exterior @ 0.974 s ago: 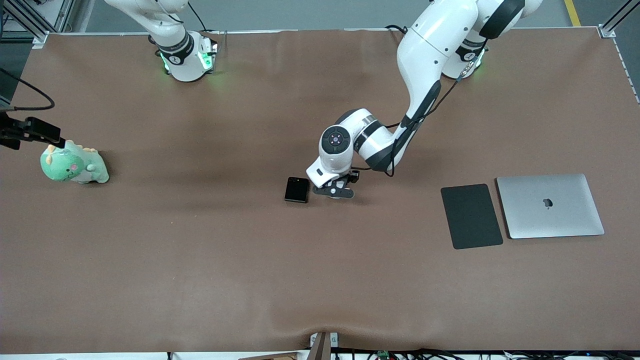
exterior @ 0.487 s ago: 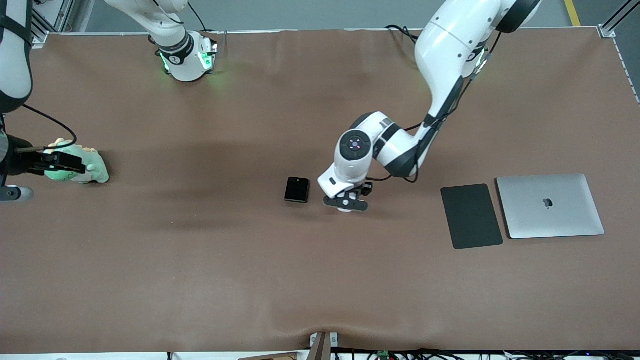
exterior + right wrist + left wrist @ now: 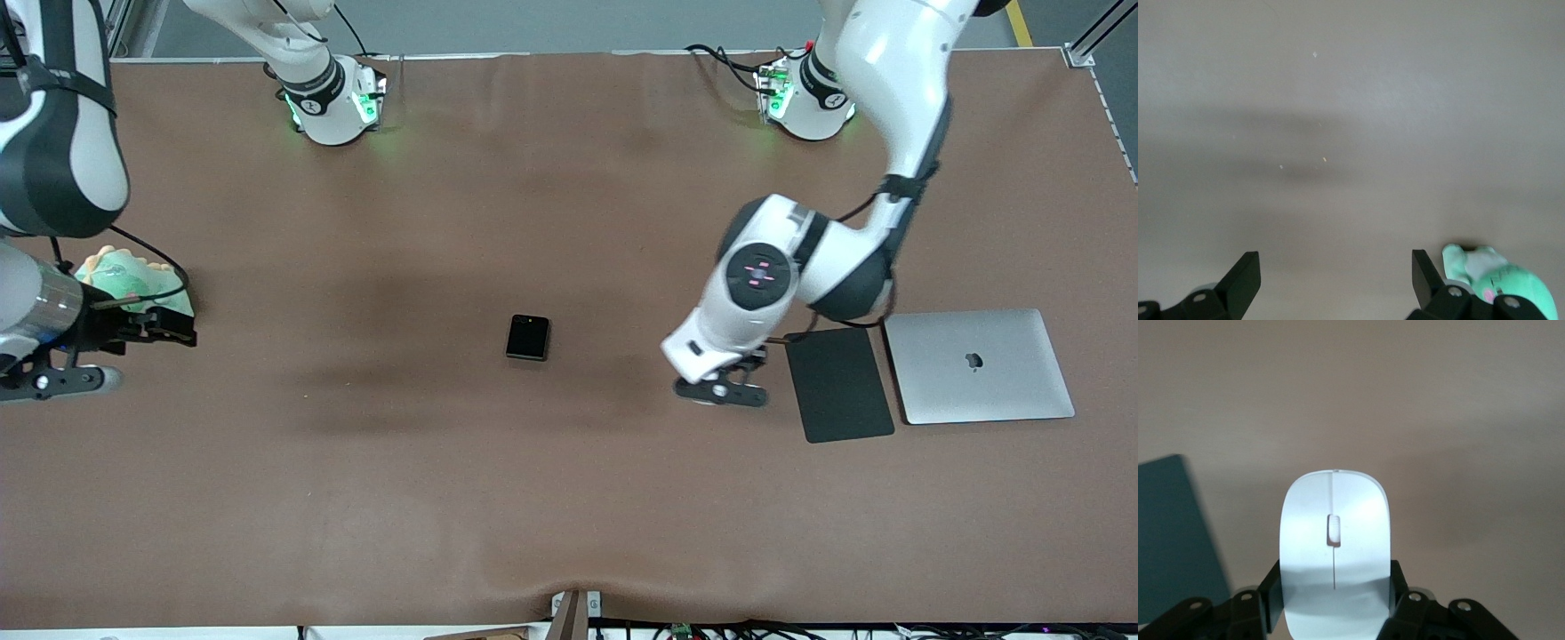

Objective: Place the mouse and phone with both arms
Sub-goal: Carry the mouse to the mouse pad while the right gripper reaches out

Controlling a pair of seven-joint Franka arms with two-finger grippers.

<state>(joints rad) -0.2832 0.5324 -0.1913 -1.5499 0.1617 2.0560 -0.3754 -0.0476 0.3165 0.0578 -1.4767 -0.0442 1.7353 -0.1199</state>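
Observation:
The white mouse [image 3: 1335,540] hangs over bare table with my left gripper [image 3: 1335,587] shut on its rear sides. In the front view the left gripper [image 3: 720,391] is over the table just beside the dark grey pad [image 3: 838,384], and the hand hides most of the mouse. The black phone [image 3: 528,338] lies flat mid-table, on its own, toward the right arm's end from the left gripper. My right gripper [image 3: 53,382] hovers open and empty at the right arm's end of the table, and its wrist view shows the right gripper [image 3: 1335,263] over bare table.
A green plush toy [image 3: 120,271] sits under the right arm, and the plush toy [image 3: 1501,280] shows beside one right finger. A closed silver laptop [image 3: 978,365] lies next to the dark pad [image 3: 1171,533], toward the left arm's end.
The left arm has carried the mouse from beside the phone to the dark pad's edge. The right arm has swung further into view over the plush toy.

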